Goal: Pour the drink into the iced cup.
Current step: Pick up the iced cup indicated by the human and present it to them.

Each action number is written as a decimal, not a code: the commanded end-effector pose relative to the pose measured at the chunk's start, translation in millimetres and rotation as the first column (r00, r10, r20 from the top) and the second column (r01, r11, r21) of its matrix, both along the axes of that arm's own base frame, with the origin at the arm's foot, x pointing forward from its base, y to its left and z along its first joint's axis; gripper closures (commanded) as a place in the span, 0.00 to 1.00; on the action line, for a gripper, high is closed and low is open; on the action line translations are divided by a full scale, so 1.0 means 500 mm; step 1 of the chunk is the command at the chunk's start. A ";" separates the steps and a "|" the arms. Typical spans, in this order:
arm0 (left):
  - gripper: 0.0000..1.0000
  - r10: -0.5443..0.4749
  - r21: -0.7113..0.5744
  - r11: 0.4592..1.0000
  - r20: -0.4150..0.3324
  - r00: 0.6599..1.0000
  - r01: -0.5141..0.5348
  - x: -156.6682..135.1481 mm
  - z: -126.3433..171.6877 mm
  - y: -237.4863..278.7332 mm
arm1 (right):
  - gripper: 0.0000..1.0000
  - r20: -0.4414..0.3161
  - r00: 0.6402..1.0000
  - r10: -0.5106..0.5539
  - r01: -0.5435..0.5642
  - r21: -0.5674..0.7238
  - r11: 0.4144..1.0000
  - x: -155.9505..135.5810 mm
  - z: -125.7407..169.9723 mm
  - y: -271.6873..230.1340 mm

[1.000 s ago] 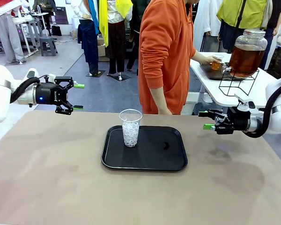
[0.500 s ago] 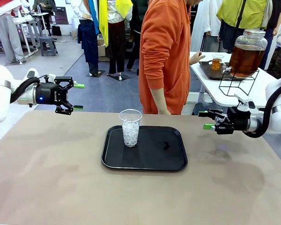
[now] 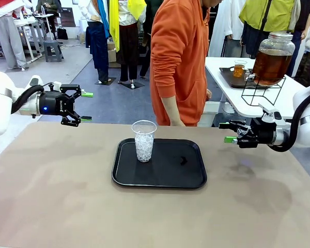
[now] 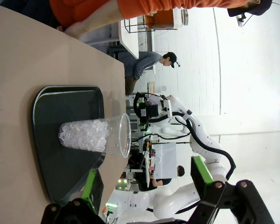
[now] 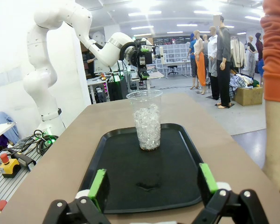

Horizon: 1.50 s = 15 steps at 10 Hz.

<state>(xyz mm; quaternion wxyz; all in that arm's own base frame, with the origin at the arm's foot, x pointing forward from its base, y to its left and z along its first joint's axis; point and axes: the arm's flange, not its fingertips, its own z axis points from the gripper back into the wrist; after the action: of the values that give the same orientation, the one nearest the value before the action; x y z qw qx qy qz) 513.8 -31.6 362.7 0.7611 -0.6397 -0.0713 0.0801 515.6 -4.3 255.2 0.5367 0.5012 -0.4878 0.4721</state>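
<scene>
The iced cup point(image 3: 144, 140), clear plastic and about half full of ice, stands upright on the left part of a black tray point(image 3: 165, 178) in mid-table. The drink, amber liquid, fills a big lidded glass jar point(image 3: 272, 58) on a wire stand on a white side table at the far right. A small cup of the drink point(image 3: 239, 68) sits beside the jar. My left gripper point(image 3: 87, 106) hovers open at the table's far left. My right gripper point(image 3: 226, 132) hovers open at the right. Both wrist views look at the iced cup point(image 4: 95, 136) point(image 5: 147, 119) between open green-padded fingers point(image 4: 89, 186) point(image 5: 99, 186).
A person in an orange hoodie point(image 3: 178, 62) stands at the far edge behind the tray, arm hanging down. A small dark speck point(image 3: 183, 160) lies on the tray's right half. Bare table surface lies all around the tray point(image 5: 130, 186).
The person has let go of the small cup on the side table, drawn the arm back and turned toward my table. Neither arm has moved.
</scene>
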 end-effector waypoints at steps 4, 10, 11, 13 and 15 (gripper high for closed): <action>0.00 0.004 -0.002 1.000 0.012 1.000 -0.004 0.000 0.002 -0.001 | 0.00 -0.003 1.000 0.000 0.000 0.004 1.000 0.003 0.006 0.004; 0.00 0.004 -0.002 1.000 0.012 1.000 -0.004 0.000 0.002 -0.001 | 0.00 -0.003 1.000 0.000 0.000 0.004 1.000 0.003 0.006 0.004; 0.00 0.004 -0.002 1.000 0.012 1.000 -0.004 0.000 0.002 -0.001 | 0.00 -0.003 1.000 0.000 0.000 0.004 1.000 0.003 0.006 0.004; 0.00 0.004 -0.002 1.000 0.012 1.000 -0.004 0.000 0.002 -0.001 | 0.00 -0.003 1.000 0.000 0.000 0.004 1.000 0.003 0.006 0.004; 0.00 0.004 -0.002 1.000 0.012 1.000 -0.004 0.000 0.002 -0.001 | 0.00 -0.003 1.000 0.000 0.000 0.004 1.000 0.003 0.006 0.004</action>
<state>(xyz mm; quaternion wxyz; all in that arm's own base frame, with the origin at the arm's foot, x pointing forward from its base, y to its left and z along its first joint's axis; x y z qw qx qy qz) 513.8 -31.6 362.7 0.7611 -0.6397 -0.0713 0.0801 515.6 -4.3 255.2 0.5367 0.5012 -0.4878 0.4721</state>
